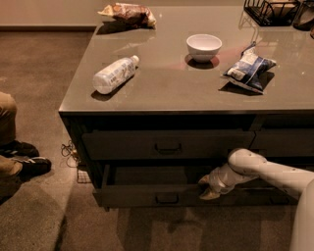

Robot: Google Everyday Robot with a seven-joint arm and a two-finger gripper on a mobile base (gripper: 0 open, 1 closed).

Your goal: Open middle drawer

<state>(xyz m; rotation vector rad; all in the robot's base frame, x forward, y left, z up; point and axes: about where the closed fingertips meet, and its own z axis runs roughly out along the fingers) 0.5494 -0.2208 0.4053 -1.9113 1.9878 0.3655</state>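
Note:
The middle drawer (pixel 147 195) is a wide dark drawer with a small loop handle (pixel 167 198) at its centre. It stands pulled out from the cabinet, and its shallow box shows dark behind the front. My gripper (pixel 208 188) sits at the top edge of the drawer front, to the right of the handle. My white arm (pixel 274 172) reaches in from the right. The top drawer (pixel 122 143) above it is closed.
On the counter top (pixel 167 88) lie a plastic bottle (pixel 114 74), a white bowl (pixel 203 46), a blue snack bag (pixel 248 68) and another bag (pixel 128 12). A wire rack (pixel 270 11) stands at the back right. A person's leg and shoe (pixel 22 164) are at the left on the carpet.

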